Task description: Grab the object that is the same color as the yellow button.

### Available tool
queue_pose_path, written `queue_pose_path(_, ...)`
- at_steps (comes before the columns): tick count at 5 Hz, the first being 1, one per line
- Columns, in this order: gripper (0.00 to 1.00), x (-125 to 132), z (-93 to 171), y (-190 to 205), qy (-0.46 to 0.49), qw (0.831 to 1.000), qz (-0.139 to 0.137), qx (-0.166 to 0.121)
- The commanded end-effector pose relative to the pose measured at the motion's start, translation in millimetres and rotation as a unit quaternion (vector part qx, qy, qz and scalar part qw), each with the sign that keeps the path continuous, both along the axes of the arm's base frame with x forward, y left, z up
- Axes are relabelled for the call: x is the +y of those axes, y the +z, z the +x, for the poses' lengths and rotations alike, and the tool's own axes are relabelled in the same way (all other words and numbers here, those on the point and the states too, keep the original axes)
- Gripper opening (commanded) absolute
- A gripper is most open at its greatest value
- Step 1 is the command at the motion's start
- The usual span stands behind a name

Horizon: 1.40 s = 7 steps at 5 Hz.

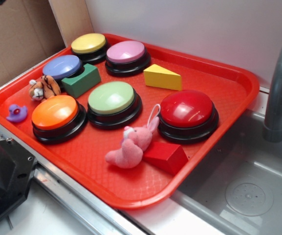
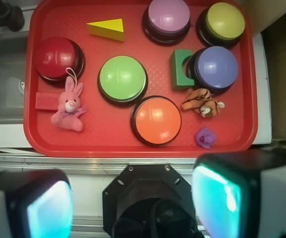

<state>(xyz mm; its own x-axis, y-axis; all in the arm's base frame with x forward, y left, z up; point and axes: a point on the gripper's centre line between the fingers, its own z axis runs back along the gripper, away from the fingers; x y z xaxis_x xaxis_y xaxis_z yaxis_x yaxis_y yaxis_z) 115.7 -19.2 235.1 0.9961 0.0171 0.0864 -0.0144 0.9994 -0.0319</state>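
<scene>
My hand [image 2: 133, 203] hangs wide and empty, well short of the red tray [image 2: 33, 139]. The yellow wedge [image 2: 107, 29] lies just beside the pink button [image 2: 168, 16]; next I must reach over it.

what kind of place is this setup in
Probably a toy kitchen sink counter used as a robot test bench. A grey sink basin with a faucet sits beside a red tray holding coloured push buttons, blocks and small plush toys, and cardboard closes off the back.
</scene>
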Motion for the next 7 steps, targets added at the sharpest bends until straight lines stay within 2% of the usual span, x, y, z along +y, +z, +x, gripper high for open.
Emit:
queue_pose_path(1, 1.00, 0, 0, 0, 0.000, 1.000, 0.000, 0.000)
queue_pose_path(2, 1.00, 1, 23, -6, -0.078, 0.996, 0.041, -0.008)
queue_pose_path(3, 1.00, 0, 46, -16, -0.150, 0.986, 0.068, -0.016)
queue_pose_path(4, 1.00, -4, 71, -26, -0.191, 0.975, 0.115, -0.009)
queue_pose_path(5, 1.00, -3, 110, -47, -0.310, 0.943, 0.112, -0.038)
queue_pose_path(6, 1.00, -4, 131, -66, -0.402, 0.908, 0.096, -0.064)
queue_pose_path(7, 1.00, -5, 153, -84, -0.457, 0.881, 0.076, -0.101)
